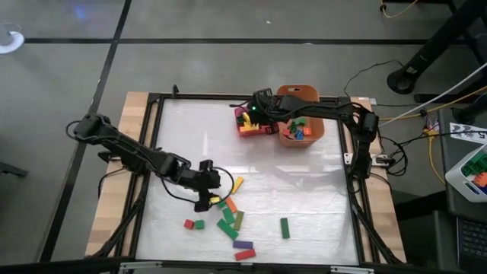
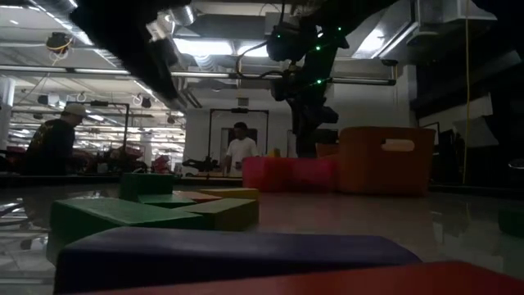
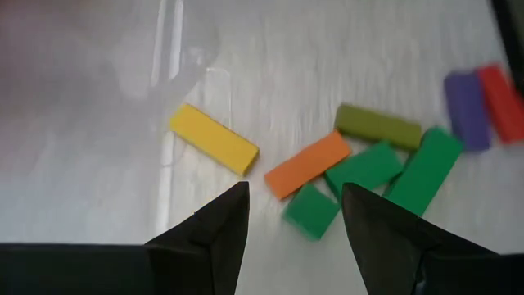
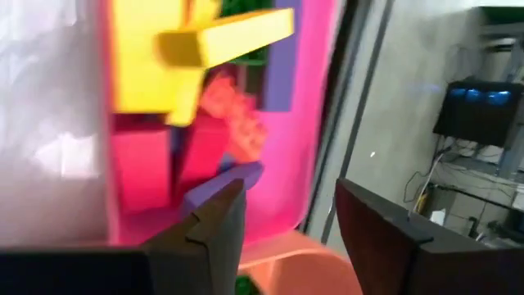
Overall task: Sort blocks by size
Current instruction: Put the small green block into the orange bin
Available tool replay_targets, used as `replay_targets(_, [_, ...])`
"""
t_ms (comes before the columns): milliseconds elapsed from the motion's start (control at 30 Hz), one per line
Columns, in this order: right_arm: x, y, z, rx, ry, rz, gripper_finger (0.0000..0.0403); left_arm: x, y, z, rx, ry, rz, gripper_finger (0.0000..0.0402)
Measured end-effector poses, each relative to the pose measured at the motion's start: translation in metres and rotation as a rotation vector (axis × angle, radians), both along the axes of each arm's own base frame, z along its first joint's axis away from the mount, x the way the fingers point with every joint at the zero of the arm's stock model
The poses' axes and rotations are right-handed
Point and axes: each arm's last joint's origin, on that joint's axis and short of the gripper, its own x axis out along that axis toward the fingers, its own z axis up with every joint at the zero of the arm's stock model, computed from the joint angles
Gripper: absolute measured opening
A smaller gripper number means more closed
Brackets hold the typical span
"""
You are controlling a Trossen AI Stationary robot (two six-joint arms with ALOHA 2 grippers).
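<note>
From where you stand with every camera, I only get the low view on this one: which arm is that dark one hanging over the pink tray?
Observer: The right gripper; from above it sits over the pink tray, beside the orange tub.
Operator: Holding anything?
Observer: No, its wrist view shows open, empty fingers above piled blocks.
Operator: And the left one?
Observer: The left gripper hangs open over loose bars, nearest an orange bar and a yellow bar.
</note>
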Motion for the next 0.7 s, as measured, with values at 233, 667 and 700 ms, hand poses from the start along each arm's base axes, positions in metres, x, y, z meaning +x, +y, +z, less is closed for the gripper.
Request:
replay_targets(233, [-0.005, 0.046, -0.005, 0.074, 0.165, 0.067, 0.019, 0.008, -0.014, -0.024, 0.095, 0.069, -0.172, 0.0182])
replay_targets(667, [-0.003, 0.15, -0.007, 0.096, 0.213, 0.209, 0.0191, 0.023, -0.024, -0.054, 0.246, 0.076, -0.409, 0.0182])
replay_targets(700, [-0.003, 0.156, -0.007, 0.096, 0.213, 0.219, 0.0191, 0.024, -0.024, -0.056, 0.244, 0.08, -0.41, 0.0182])
